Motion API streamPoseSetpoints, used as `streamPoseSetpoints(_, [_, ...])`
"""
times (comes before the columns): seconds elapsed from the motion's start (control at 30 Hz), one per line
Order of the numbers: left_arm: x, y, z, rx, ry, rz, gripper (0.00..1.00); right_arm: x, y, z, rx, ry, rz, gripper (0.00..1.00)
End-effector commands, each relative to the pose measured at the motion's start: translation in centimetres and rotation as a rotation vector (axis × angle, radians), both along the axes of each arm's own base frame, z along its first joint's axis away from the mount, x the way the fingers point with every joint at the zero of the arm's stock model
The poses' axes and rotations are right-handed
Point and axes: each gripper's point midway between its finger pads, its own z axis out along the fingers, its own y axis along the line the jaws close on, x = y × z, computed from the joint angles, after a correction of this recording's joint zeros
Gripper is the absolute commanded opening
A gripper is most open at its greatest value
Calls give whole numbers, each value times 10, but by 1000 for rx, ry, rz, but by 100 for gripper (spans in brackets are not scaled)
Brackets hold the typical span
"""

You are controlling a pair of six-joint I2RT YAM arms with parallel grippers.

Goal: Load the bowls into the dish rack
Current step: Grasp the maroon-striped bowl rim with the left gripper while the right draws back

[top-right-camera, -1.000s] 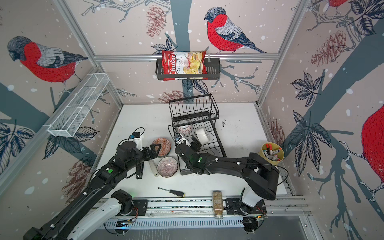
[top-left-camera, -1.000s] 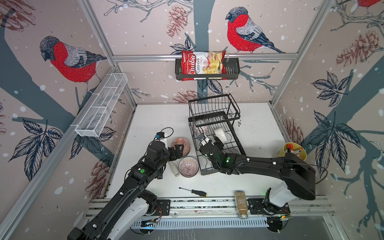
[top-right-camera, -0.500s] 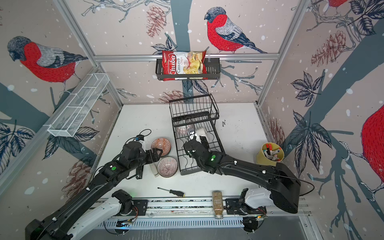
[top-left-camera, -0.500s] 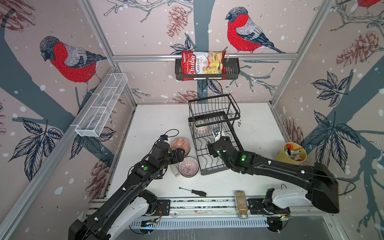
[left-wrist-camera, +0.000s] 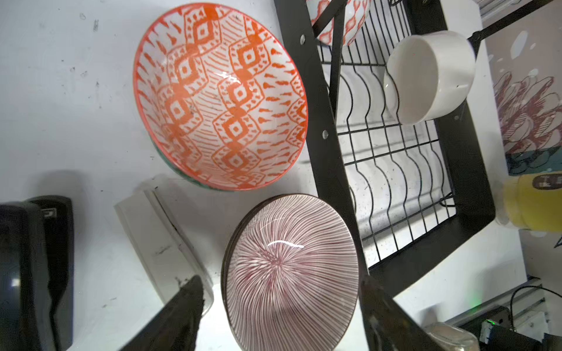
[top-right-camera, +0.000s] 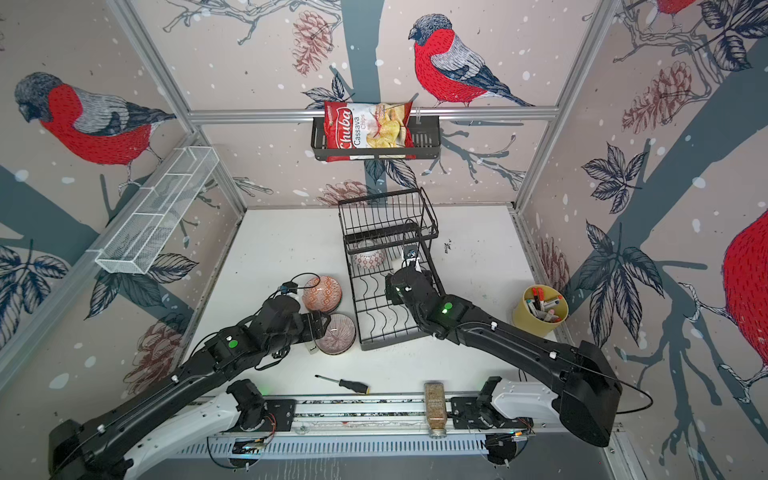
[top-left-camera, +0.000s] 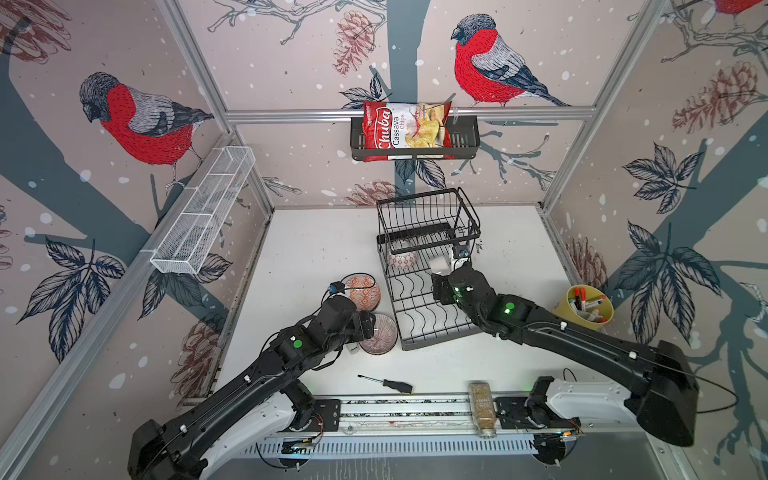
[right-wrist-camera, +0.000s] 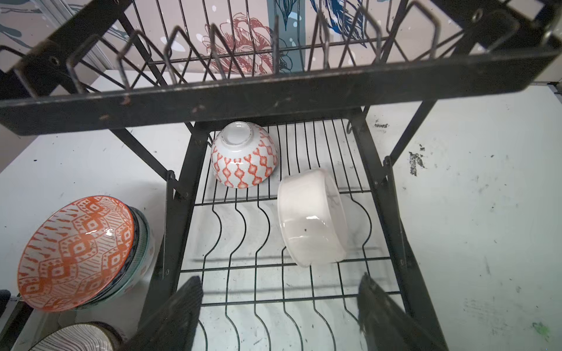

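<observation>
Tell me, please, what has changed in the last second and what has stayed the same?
The left gripper moved nearer the striped bowl; its open jaws now flank it without gripping. The right gripper shifted rightward over the dish rack, jaws open and empty. Nothing was taken or let go. The striped bowl, orange bowl, white bowl and patterned bowl stayed in place.

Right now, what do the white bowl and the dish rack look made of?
The white bowl: likely glazed ceramic; smooth and glossy, with a bright highlight inside the rim. The dish rack: probably metal wire and flat bar under a matte black coating; thin bent rods, pale scuffs on the bar edge.
</observation>
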Motion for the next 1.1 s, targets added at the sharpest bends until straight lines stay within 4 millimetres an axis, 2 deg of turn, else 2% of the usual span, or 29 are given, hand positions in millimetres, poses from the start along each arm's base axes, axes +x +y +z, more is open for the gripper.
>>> streamPoseSetpoints(0.0, [-4,4,-9,40,32,37,77,1,-4,-1,6,19,-30,80])
streamPoseSetpoints(0.17, [-7,-1,-21,89,72,26,68,2,-6,-4,-1,24,-34,80])
streamPoseSetpoints(0.63, [-8,-2,-39,161,131,11,54,5,-4,-11,-9,26,-21,80])
streamPoseSetpoints(1.07, [-7,6,-48,234,145,20,38,6,-2,-10,-8,26,-10,80])
